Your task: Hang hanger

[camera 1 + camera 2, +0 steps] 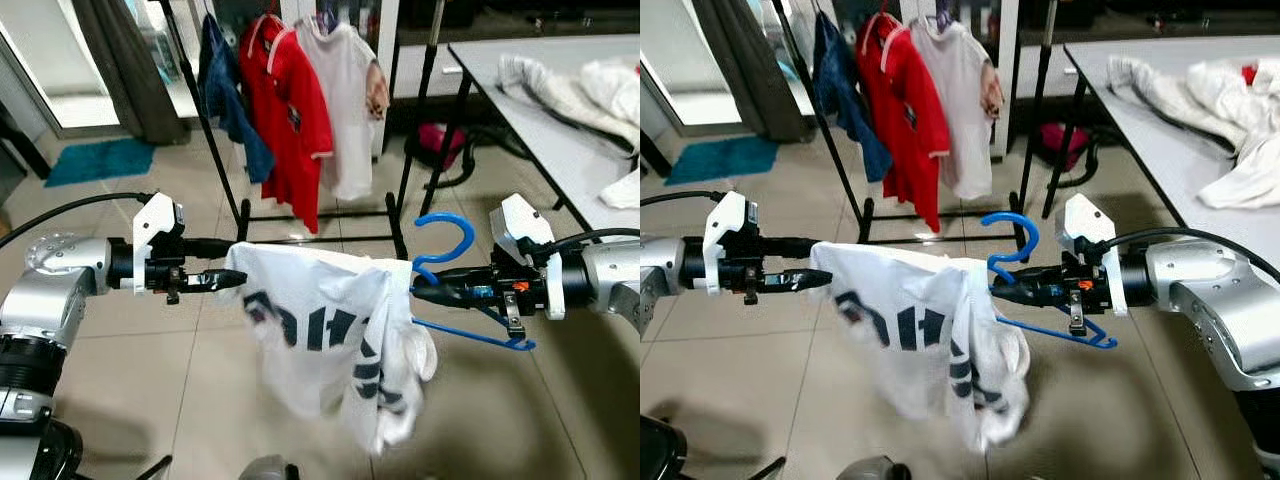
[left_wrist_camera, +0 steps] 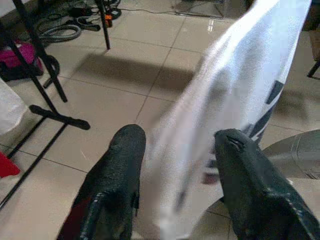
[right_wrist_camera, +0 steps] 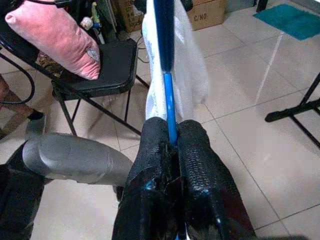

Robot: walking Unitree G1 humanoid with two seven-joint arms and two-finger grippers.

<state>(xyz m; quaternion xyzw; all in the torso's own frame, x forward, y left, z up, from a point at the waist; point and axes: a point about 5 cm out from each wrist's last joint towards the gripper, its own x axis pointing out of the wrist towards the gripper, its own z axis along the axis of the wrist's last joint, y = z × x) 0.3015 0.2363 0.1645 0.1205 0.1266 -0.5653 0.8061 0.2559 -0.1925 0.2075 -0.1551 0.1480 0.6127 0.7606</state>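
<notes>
A white T-shirt (image 1: 320,330) with dark lettering hangs on a blue plastic hanger (image 1: 450,235) in mid-air in front of me. My right gripper (image 1: 418,290) is shut on the hanger just below its hook, and the right wrist view shows the blue rod (image 3: 170,100) pinched between the fingers. The hanger's right arm (image 1: 480,335) sticks out bare below that gripper. My left gripper (image 1: 240,262) is at the shirt's left shoulder, open, with white cloth (image 2: 225,90) running between its fingers (image 2: 122,150). The clothes rack (image 1: 215,150) stands beyond, about a metre off.
The rack holds a blue garment (image 1: 228,90), a red shirt (image 1: 290,110) and a white shirt (image 1: 345,100); its feet (image 1: 320,215) rest on the tiled floor. A grey table (image 1: 545,120) with white laundry stands at the right. A black chair (image 3: 105,65) with a pink cushion is nearby.
</notes>
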